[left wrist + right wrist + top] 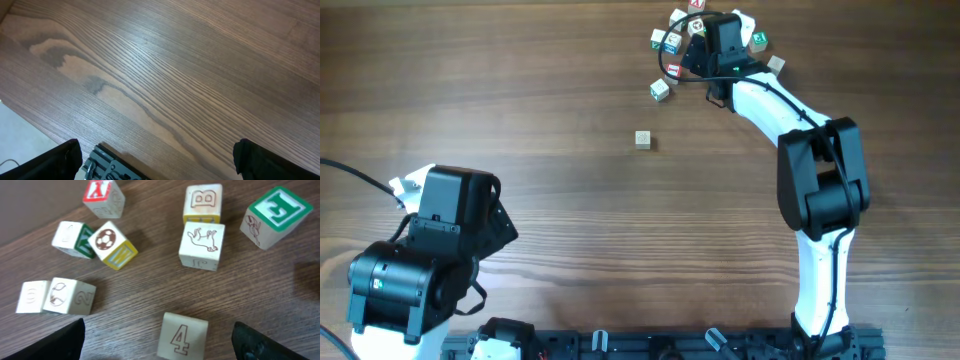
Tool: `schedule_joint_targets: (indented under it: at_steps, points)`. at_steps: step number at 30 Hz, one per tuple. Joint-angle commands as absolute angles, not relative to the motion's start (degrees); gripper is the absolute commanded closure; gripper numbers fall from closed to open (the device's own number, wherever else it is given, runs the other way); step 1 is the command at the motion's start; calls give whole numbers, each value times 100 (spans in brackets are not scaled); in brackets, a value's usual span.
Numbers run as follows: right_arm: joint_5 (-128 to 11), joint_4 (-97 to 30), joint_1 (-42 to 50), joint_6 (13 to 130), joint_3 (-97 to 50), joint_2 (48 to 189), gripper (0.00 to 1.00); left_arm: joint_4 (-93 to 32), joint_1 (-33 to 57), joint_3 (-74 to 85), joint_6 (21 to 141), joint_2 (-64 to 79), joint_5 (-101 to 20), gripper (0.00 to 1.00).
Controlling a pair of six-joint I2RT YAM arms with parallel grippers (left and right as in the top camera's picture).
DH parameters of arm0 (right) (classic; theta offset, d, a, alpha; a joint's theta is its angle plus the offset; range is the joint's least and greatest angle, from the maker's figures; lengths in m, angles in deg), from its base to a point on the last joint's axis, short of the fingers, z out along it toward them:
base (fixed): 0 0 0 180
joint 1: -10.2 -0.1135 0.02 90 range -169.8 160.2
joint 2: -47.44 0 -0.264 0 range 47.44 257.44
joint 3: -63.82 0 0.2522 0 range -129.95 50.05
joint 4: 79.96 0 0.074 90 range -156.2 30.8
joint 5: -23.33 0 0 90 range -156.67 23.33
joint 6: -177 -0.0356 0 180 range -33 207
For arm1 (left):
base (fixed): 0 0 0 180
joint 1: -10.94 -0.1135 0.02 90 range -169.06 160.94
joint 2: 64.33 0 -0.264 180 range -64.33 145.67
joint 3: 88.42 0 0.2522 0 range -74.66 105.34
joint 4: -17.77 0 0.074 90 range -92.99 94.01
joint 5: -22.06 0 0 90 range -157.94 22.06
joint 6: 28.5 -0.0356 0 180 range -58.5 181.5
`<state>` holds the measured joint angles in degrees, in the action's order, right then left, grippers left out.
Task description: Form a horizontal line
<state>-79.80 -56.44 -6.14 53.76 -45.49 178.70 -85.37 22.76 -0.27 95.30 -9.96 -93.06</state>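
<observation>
No line yet, nearly all left to do. One lone cube (642, 139) sits mid-frame overhead, likely the start; other cubes (672, 42) clustered upper right. Right gripper (160, 340) wide, empty, 4 cube (182, 335) between its fingers. Left gripper (157, 160) wide, empty, lower left. Cubes: pale wood, sharp-edged, printed faces; table (150, 75) dark grained wood.

The right arm (817, 180) reaches from the near edge of the table (570, 210) to its far edge, the right gripper (160, 339) pointing down with jaws spread wide. The left arm (425, 250) sits folded at the near left corner, the left gripper (157, 159) likewise agape.
</observation>
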Motion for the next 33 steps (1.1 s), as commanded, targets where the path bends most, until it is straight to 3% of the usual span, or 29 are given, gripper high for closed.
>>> schedule_joint_targets:
  at_steps: [1, 6, 14, 24, 33]
  points:
    - [-8185, -5640, -605, 5186, -4691, 18126, 16, -8522, 2228, -51, 9652, -1033, -9398, 0]
    - [-8207, -5544, -601, 5191, -4691, 18128, 39, -8522, 2228, -51, 9650, -1033, -9398, 0]
    - [-8211, -5495, -585, 5232, -4689, 18318, 38, -8522, 2228, -51, 9650, -1033, -9398, 0]
    - [-8253, -5391, -564, 5772, -4702, 18143, 71, -8522, 2228, -51, 9650, -1033, -9398, 0]
    - [-7986, -4385, -564, 6684, -4702, 16816, 72, -8522, 2228, -51, 9650, -1033, -9398, 0]
